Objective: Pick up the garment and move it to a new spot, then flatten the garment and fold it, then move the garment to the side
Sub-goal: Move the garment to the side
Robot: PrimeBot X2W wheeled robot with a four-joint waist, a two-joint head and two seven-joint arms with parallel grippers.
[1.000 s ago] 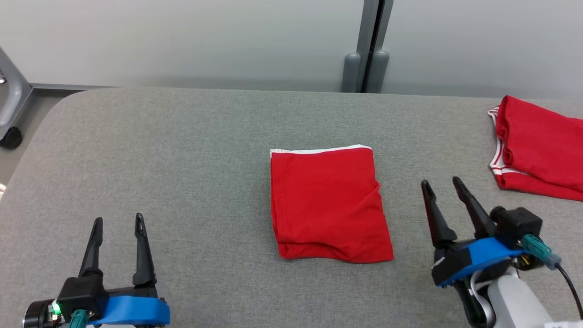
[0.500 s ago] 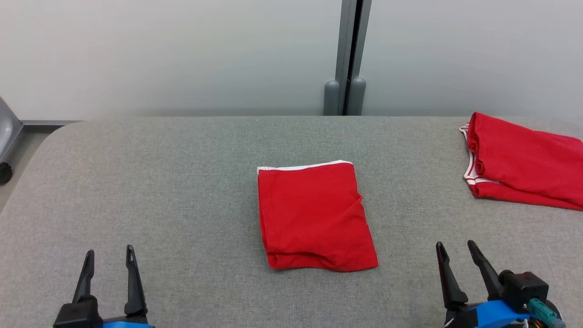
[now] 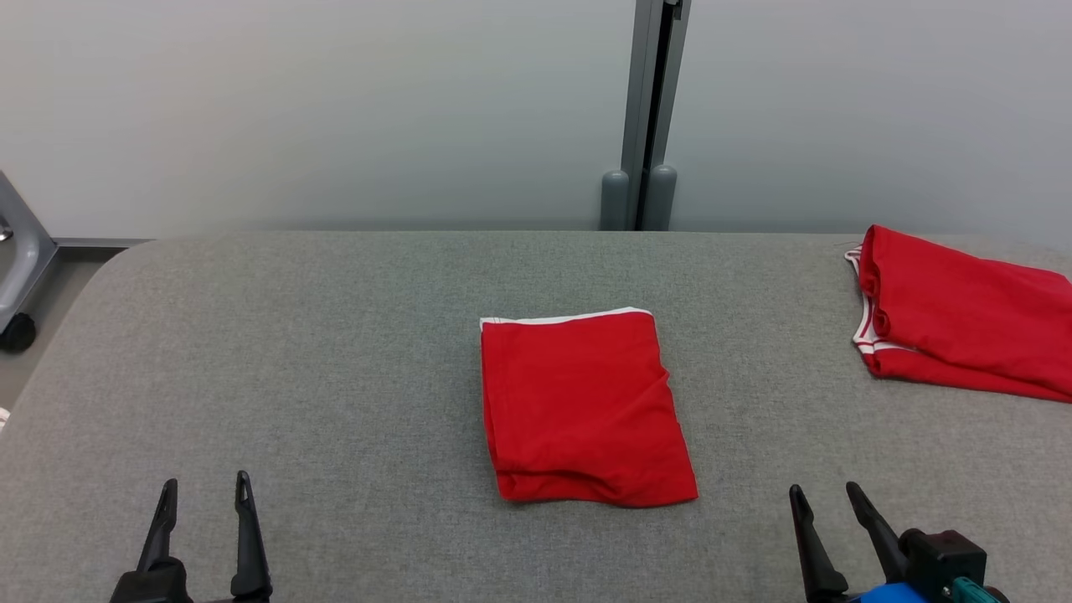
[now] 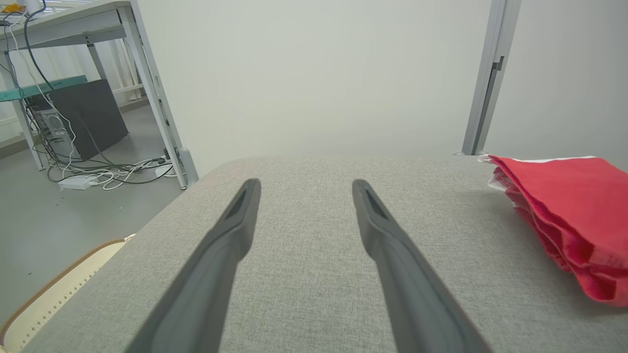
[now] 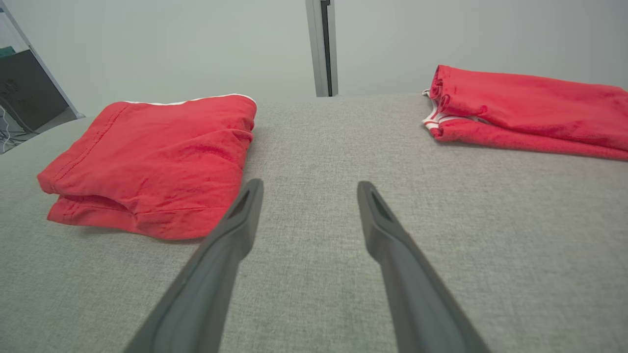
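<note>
The folded red cloth garment [image 3: 586, 410] looks light and floppy; I'd pinch all layers at its 6 o'clock edge. The left gripper [image 3: 207, 481] and right gripper [image 3: 823, 488] both gape, empty.

The surface [image 3: 335, 377] is showing a grey woven cloth cover, matt and slightly coarse in its weave. The folded garment [image 3: 582, 406] is showing soft red cloth, matt, with stitched hems and white trim. The second red garment [image 3: 963, 335] is looking like the same matt cloth. The left gripper [image 3: 206, 481] and right gripper [image 3: 823, 488] are showing dark, smooth, matt fingers, seemingly plastic. The post [image 3: 649, 109] is looking like dull grey metal.
</note>
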